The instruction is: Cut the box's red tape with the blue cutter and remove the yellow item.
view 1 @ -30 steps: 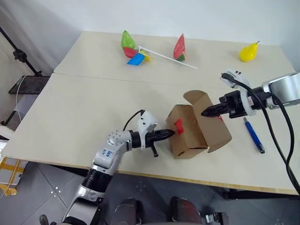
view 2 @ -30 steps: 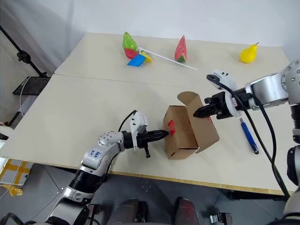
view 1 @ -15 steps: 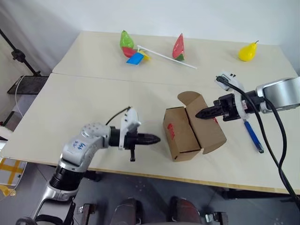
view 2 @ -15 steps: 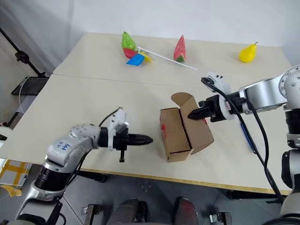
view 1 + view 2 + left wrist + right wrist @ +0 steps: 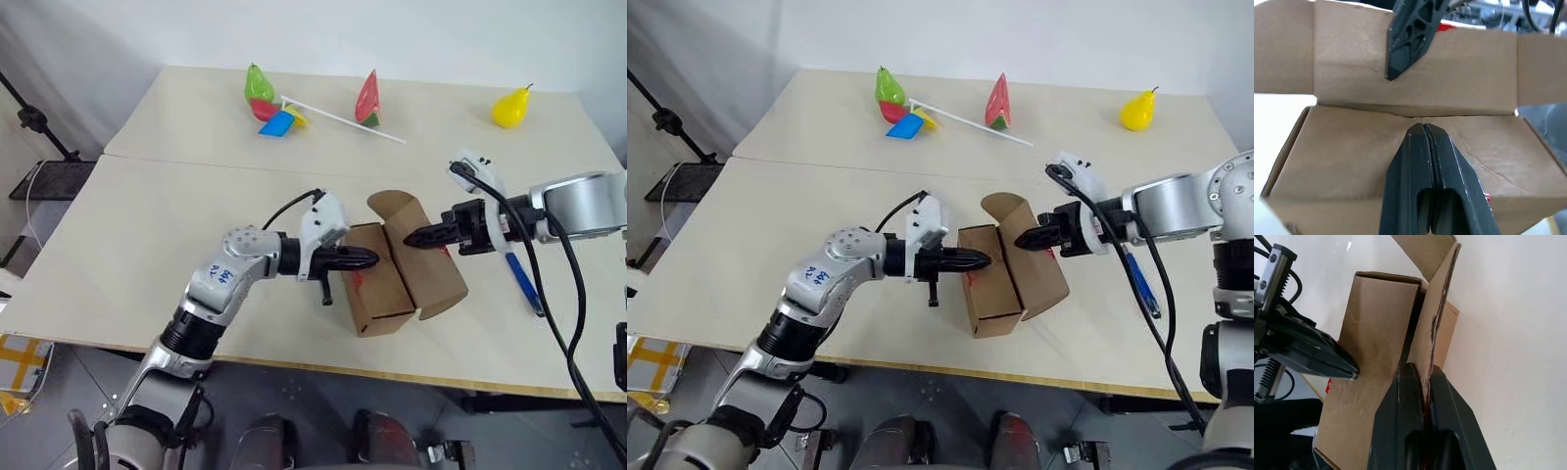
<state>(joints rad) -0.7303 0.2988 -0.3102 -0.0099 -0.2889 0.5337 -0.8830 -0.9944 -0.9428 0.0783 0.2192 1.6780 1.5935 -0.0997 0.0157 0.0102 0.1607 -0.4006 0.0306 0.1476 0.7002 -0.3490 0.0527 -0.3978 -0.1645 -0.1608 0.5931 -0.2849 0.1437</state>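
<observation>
The brown cardboard box [image 5: 384,302] stands near the table's front edge with one flap [image 5: 438,277] raised. My right gripper [image 5: 409,238] is shut on that flap's edge, which the right wrist view shows pinched between its fingers [image 5: 1400,396]. My left gripper [image 5: 372,259] is shut and empty, its tip lying over the box's top by the flap's fold [image 5: 1422,126]. A bit of the red tape [image 5: 359,282] shows on the box's side below the left fingers. The blue cutter [image 5: 524,286] lies on the table to the right of the box. The yellow item is hidden.
Toys lie along the table's far side: a green pear [image 5: 257,83], a pinwheel with a white stick [image 5: 284,119], a watermelon slice [image 5: 368,96] and a yellow pear [image 5: 511,108]. The table's front edge [image 5: 323,364] runs just below the box.
My left gripper drew back from the box's taped side, then rose and came over the box's top. The right gripper kept its hold on the flap, and the box shifted slightly.
</observation>
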